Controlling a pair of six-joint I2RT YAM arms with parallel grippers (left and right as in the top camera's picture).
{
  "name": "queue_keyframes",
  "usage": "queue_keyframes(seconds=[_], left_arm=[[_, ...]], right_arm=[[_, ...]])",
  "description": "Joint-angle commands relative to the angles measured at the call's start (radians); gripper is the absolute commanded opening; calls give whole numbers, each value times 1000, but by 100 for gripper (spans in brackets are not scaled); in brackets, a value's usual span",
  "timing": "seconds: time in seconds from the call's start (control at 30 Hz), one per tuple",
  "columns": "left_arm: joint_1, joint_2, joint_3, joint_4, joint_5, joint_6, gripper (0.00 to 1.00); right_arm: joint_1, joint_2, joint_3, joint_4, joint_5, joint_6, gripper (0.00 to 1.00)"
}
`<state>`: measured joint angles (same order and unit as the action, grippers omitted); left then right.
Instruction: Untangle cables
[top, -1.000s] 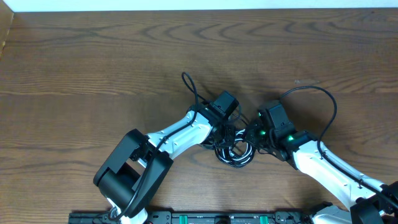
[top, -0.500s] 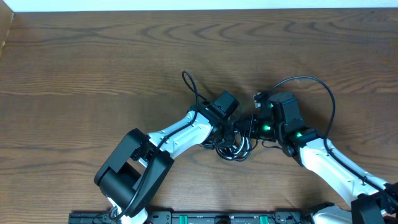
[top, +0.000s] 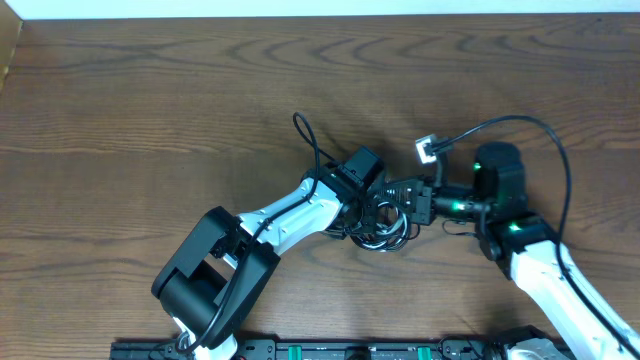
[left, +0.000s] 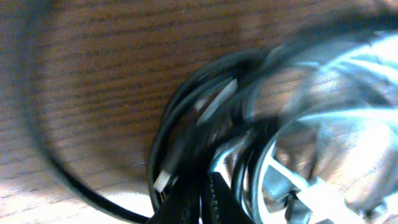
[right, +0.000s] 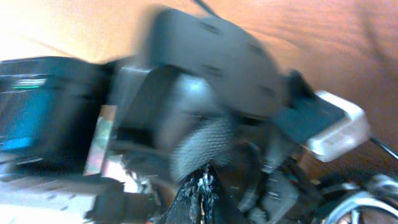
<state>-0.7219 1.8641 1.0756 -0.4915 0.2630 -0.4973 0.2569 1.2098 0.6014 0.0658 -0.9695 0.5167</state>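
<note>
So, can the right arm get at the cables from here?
Probably yes: the right gripper is raised above the cables, nothing between, but its fingers are shut and the left gripper crowds them.

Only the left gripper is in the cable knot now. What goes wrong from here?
1. Left gripper and right gripper are both shut, the left at the cable bundle, the right raised above it; pulling apart may tighten the loops.
2. Both wrist views are blurred, so which strand each holds is unclear; a wrong strand could drag the whole bundle.
3. The right arm's own black wire arcs nearby and might snag.
</note>
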Motion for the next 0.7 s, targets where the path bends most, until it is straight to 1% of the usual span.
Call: queue_keyframes(seconds=[0.0, 0.13, 0.23, 0.3, 0.37, 0.4, 0.43, 0.5, 0.53, 0.57, 0.63, 0.67], left_arm=[[3, 60, -40, -18, -81, 3, 8], [3, 60, -40, -18, -100, -12, 8], [3, 60, -40, -18, -100, -13, 8], [3, 60, -40, -18, -100, -12, 8], [3, 60, -40, -18, -100, -12, 8], [3, 60, -40, -18, -100, -12, 8], [3, 60, -40, -18, -100, -12, 8], [3, 60, -40, -18, -100, -12, 8], [3, 60, -40, -18, -100, -13, 8], [3, 60, -40, -18, -100, -12, 8], [3, 60, -40, -18, -100, -12, 8], [3, 60, -40, -18, -100, -12, 8]], right_arm=[[-31, -43, 23, 3, -156, -24, 1], [-60, -74, 23, 2, -196, -24, 1], [-74, -82, 23, -9, -189, -24, 1], [-81, -79, 23, -47, -160, -24, 1], [-84, -79, 23, -119, -86, -24, 2], [-84, -79, 23, -168, -29, -24, 8], [-84, -79, 23, -209, 25, -24, 18], [-84, -79, 23, -301, 157, -24, 27], [-84, -78, 23, -338, 220, -24, 33], [-84, -76, 23, -362, 265, -25, 38], [-84, -66, 23, -390, 325, -25, 43], [-84, -59, 23, -393, 336, -24, 45]])
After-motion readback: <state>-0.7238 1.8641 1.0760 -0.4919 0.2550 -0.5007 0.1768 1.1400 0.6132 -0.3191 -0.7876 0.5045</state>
